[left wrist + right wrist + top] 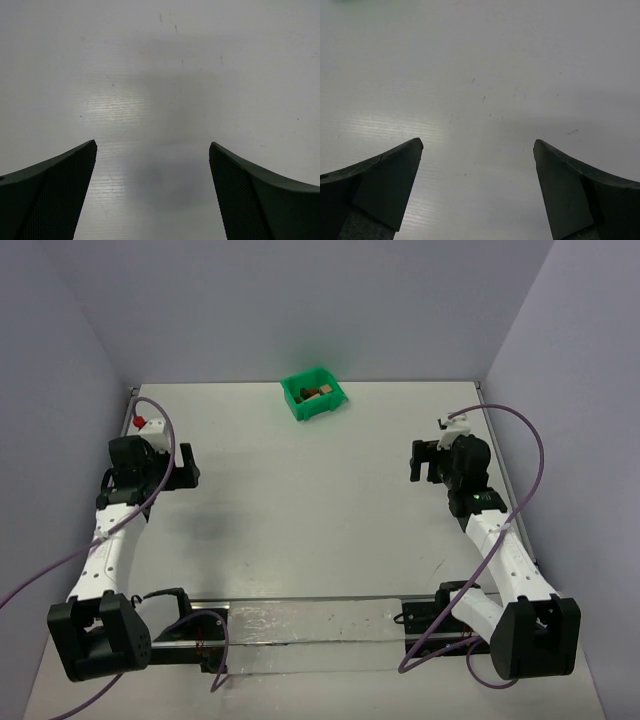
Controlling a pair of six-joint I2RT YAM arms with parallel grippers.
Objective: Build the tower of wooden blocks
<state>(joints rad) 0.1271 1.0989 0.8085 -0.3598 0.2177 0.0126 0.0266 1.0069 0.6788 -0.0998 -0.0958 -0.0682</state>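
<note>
Well, over on the left side the left gripper [188, 466] hangs above the table [320, 530], close to its left edge and pointing in toward the middle. Its wrist view looks down on plain white surface, and its two dark fingers [55, 185] stand wide apart with nothing between them. Just behind that arm, by the far-left corner, sits a small red knob [141, 423], with a purple cable [165, 425] arching beside it.

Midway across, at the far edge of the table, stands a green bin [305, 410], turned a little askew. The wood blocks [313, 392] lie inside it. A reddish-brown piece and a paler tan one show above the rim, though at this size I cannot tell their shapes or how many there are. The bin is well apart from both grippers.

On the right, the right gripper [416, 460] hovers above the table near its right edge, facing the middle and roughly level with its partner. From its wrist view the jaws are likewise spread wide, with only faintly scuffed white surface between them.
</note>
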